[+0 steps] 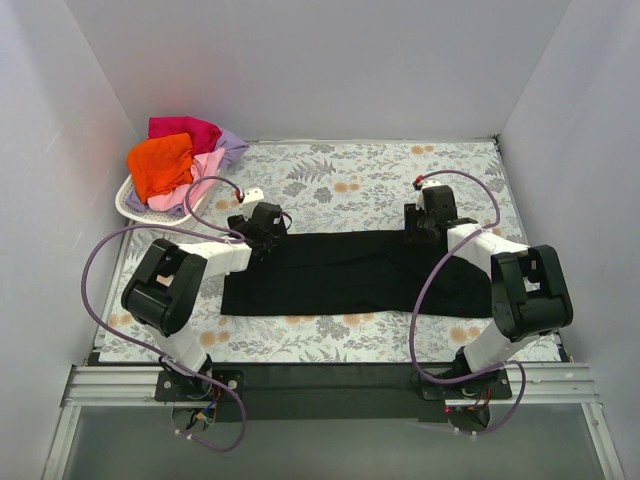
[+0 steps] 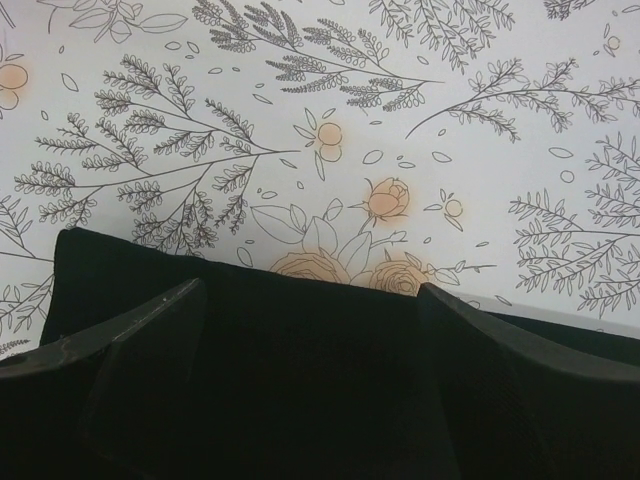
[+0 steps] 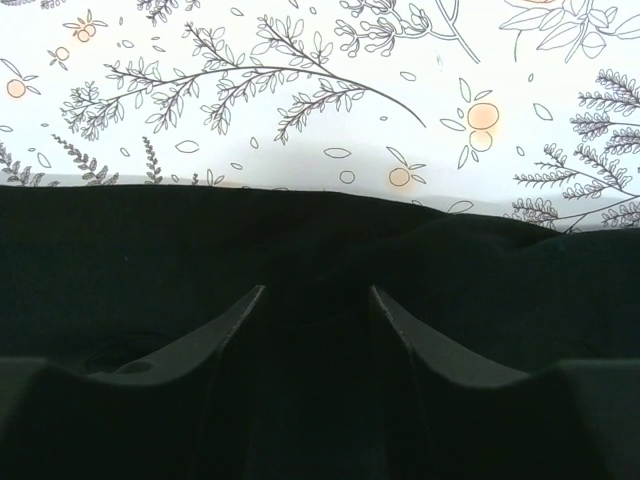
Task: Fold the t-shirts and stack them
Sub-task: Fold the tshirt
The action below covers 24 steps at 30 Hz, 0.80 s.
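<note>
The large black t-shirt [image 1: 350,272] lies flat on the floral table as a long band. My left gripper [image 1: 262,222] sits at its far left edge, jaws wide apart over the cloth [image 2: 300,380], holding nothing. My right gripper [image 1: 425,222] sits at the back edge, right of the middle, jaws partly apart, with a low ridge of black cloth [image 3: 100,250] between the fingertips. The orange shirt [image 1: 160,165], pink shirt [image 1: 208,170], magenta-red shirt [image 1: 185,128] and lavender shirt [image 1: 232,145] are heaped at the back left.
The white lattice basket [image 1: 128,205] holds the coloured heap at the back left corner. White walls close the table on three sides. Purple cables loop beside both arms. The floral table cover [image 1: 370,185] shows beyond the black shirt.
</note>
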Available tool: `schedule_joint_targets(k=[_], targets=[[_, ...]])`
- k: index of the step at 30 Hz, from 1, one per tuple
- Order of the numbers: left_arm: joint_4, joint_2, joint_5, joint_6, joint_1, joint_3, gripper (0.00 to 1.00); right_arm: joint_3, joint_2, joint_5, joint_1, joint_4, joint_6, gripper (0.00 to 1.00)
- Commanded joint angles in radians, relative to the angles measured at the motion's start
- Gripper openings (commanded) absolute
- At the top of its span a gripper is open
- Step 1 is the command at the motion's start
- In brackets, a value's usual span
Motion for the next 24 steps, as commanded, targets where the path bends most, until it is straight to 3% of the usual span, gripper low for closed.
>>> schedule_joint_targets(k=[1,7,8,10,24], targets=[[0.015,-0.018,-0.009,0.01,-0.003,0.013,0.79,0.0,0.01,0.009,0.001,0.033,0.01,0.4],[0.015,-0.027,-0.02,0.013,-0.003,0.007,0.79,0.003,-0.002,-0.004,0.0,-0.001,0.011,0.24],[0.017,-0.028,-0.02,0.013,-0.003,0.007,0.79,0.001,-0.008,-0.005,0.001,-0.005,0.013,0.13],[0.018,-0.028,-0.021,0.015,-0.003,0.007,0.8,-0.002,-0.033,-0.007,0.001,-0.021,0.014,0.01],[0.034,-0.057,-0.001,0.015,-0.003,-0.015,0.8,-0.123,-0.208,-0.093,0.046,-0.122,0.039,0.01]])
